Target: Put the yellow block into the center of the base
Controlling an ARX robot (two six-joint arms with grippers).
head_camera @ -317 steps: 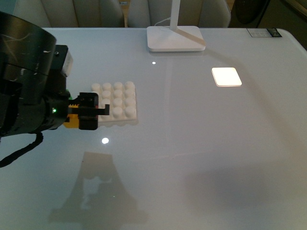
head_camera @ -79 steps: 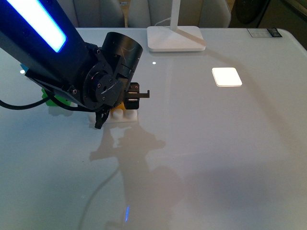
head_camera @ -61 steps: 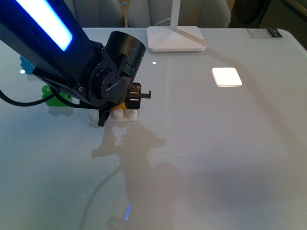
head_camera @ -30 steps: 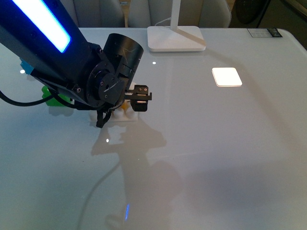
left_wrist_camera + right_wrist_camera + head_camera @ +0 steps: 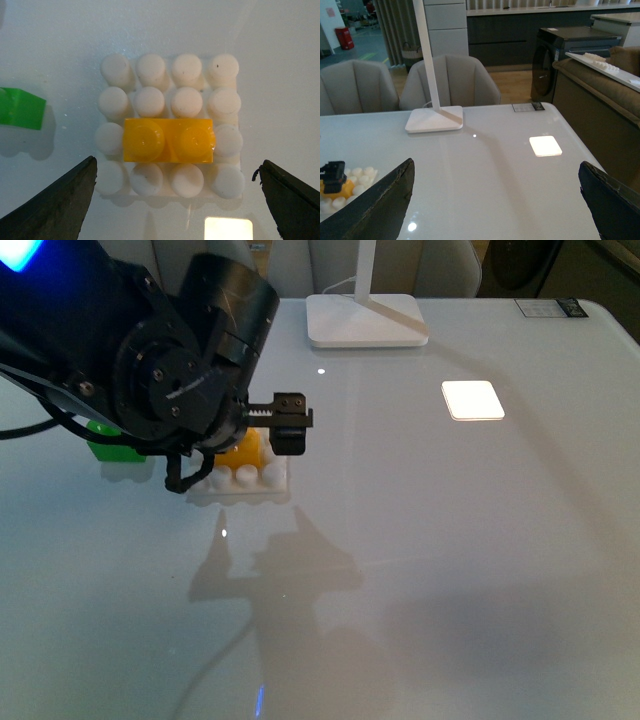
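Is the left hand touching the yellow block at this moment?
Apart. The left wrist view shows the left hand open, both fingers spread far out, with bare table between them and the yellow block sitting on the base.

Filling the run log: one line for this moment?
yellow block: seated on base | left gripper: open, above | right gripper: open, away
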